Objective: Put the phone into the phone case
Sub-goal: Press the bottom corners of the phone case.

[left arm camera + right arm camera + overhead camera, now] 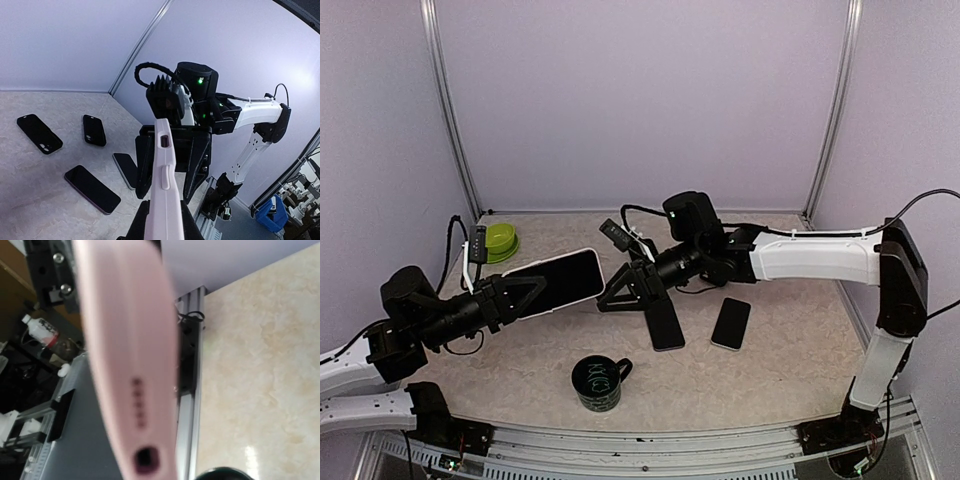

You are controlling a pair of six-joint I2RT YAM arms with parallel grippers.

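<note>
My left gripper [520, 293] is shut on the near end of a pale pink phone case [555, 283], holding it above the table. The case's upper face is dark and glossy inside a pale rim; I cannot tell whether that is a phone seated in it. My right gripper [623, 290] is open at the case's far end. In the left wrist view its black fingers [144, 165] flank the case edge [165, 185] with a narrow gap. The right wrist view is filled by the blurred case end [130, 365] with its port hole. Two dark phones [665, 320] [731, 323] lie flat on the table.
A black mug [598, 383] stands near the front edge and a green bowl [500, 241] sits at the back left. The left wrist view shows several dark phones or cases on the tabletop [39, 133] [94, 130] [91, 188]. Walls enclose the table.
</note>
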